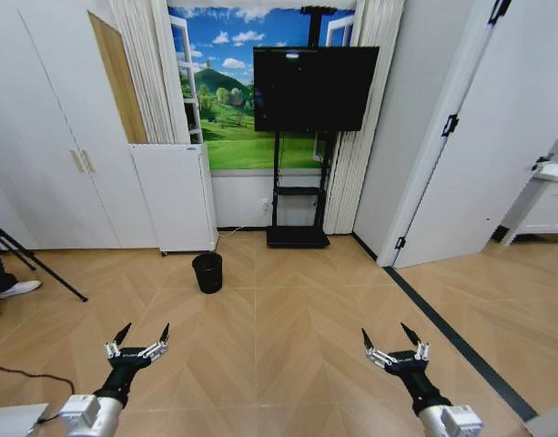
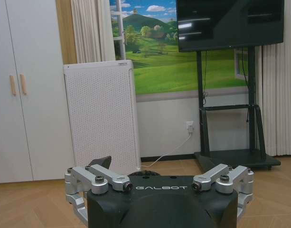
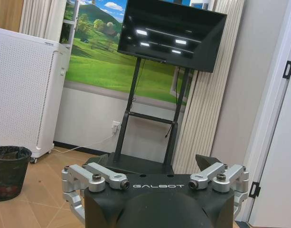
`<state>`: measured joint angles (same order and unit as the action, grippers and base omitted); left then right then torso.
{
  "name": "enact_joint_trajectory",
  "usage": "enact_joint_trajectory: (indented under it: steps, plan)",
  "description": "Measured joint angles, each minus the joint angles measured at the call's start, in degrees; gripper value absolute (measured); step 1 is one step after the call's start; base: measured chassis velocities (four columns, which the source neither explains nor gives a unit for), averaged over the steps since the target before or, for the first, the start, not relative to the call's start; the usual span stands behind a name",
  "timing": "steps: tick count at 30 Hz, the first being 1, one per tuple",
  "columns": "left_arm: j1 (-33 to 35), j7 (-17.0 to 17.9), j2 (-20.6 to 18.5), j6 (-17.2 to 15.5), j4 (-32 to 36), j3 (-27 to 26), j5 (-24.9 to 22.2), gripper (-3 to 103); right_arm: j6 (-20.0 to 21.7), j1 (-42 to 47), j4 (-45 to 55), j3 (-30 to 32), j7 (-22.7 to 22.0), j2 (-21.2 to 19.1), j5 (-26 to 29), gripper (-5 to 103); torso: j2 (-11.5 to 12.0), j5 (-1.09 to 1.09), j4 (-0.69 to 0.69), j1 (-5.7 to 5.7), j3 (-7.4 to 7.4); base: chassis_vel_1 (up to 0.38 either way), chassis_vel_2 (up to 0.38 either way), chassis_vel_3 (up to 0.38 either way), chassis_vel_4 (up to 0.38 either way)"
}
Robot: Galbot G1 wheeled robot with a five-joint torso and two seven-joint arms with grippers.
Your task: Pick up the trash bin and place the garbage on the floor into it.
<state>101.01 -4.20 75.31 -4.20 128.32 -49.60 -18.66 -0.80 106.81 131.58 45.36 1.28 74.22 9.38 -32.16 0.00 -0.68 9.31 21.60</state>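
Observation:
The trash bin is a small round black bin standing upright on the floor, just in front of a white perforated appliance. In the right wrist view the trash bin has a dark liner inside. My left gripper hovers low over the parquet at the near left, open, holding nothing, well short of the bin. My right gripper hangs at the near right, also open and holding nothing. The garbage is out of view.
A TV on a black wheeled stand stands behind the bin by the wall. A tripod leg and a cable lie at the left. A dark strip runs along the floor past the white door at the right.

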Motion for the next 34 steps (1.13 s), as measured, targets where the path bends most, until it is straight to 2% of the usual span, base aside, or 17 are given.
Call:
enact_joint_trajectory:
  steps: [34]
  plan:
    - [0.01,0.0,0.0,0.0,0.0,0.0,0.0,100,0.0,0.0,0.0,0.0,0.0,0.0,0.0,100,0.0,0.0,0.0,0.0,0.0,0.0,0.0,0.0,0.0]
